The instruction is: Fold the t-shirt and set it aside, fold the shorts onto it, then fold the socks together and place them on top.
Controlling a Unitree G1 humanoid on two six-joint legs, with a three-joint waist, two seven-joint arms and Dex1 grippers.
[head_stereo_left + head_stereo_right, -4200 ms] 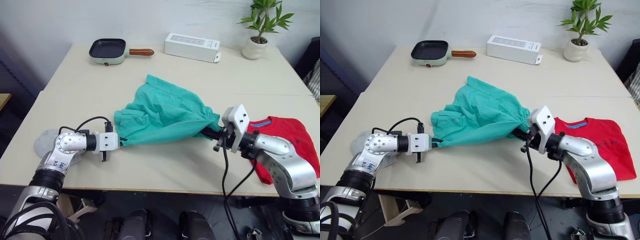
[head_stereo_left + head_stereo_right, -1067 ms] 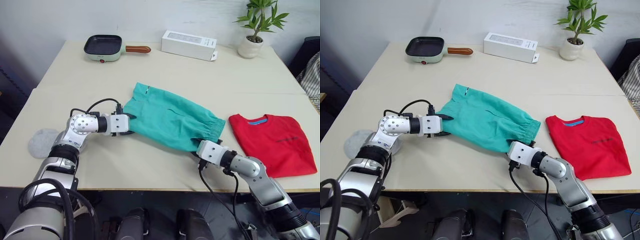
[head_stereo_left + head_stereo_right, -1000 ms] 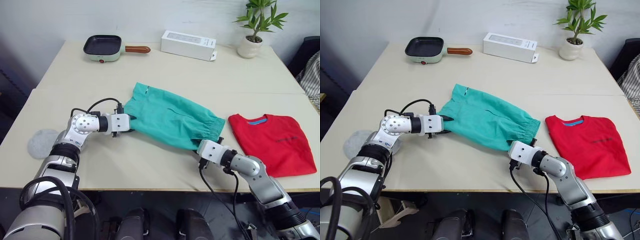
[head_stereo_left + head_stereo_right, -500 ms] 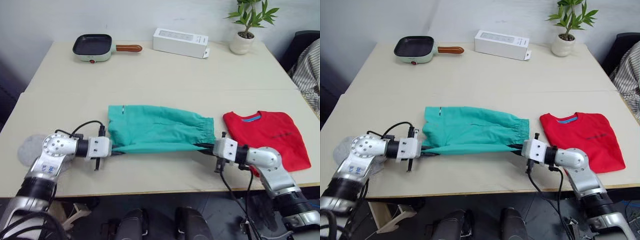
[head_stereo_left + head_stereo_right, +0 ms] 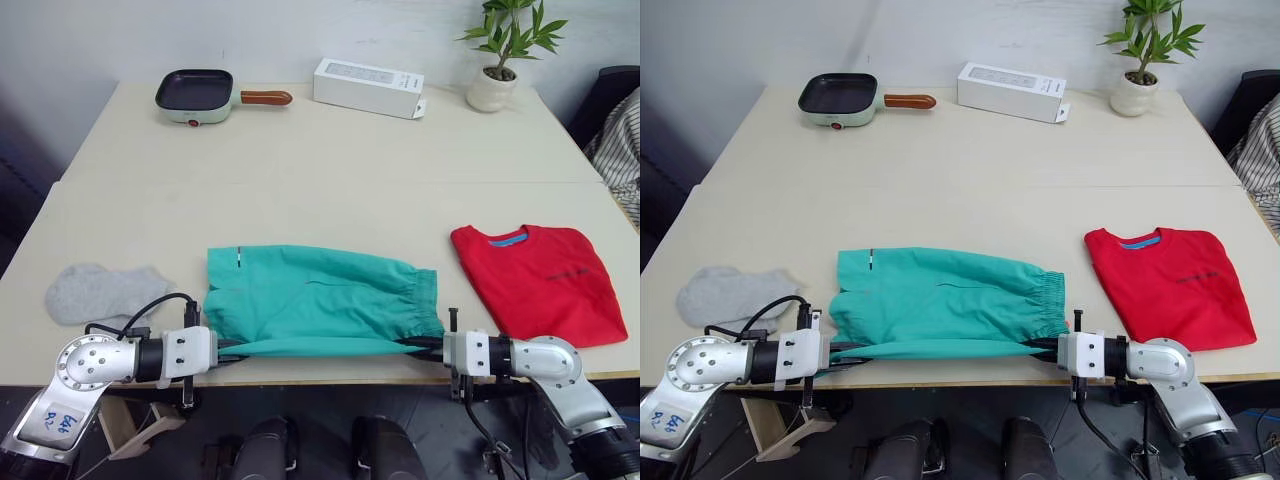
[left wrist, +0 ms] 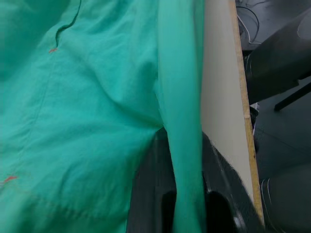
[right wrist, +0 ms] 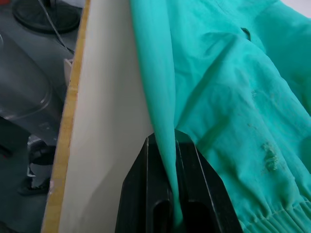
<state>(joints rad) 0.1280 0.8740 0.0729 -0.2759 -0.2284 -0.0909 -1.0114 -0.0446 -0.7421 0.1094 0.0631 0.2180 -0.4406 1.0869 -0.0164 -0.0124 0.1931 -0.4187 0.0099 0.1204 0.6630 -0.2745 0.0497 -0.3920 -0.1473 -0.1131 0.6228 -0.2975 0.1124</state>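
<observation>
Nearby, both pincers, left pincer (image 5: 232,349) and right pincer (image 5: 428,347), clamped on shorts (image 5: 315,303); socks (image 5: 97,292), t-shirt (image 5: 542,281) flanking.

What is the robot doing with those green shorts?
The robot is folding clothes on the table. Right now each pincer is shut on the near edge of the shorts: the left pincer at one end, the right pincer at the other, with the edge stretched straight between them along the front of the table. The t-shirt already lies folded on the robot's right. The socks wait on its left, not yet touched.
</observation>
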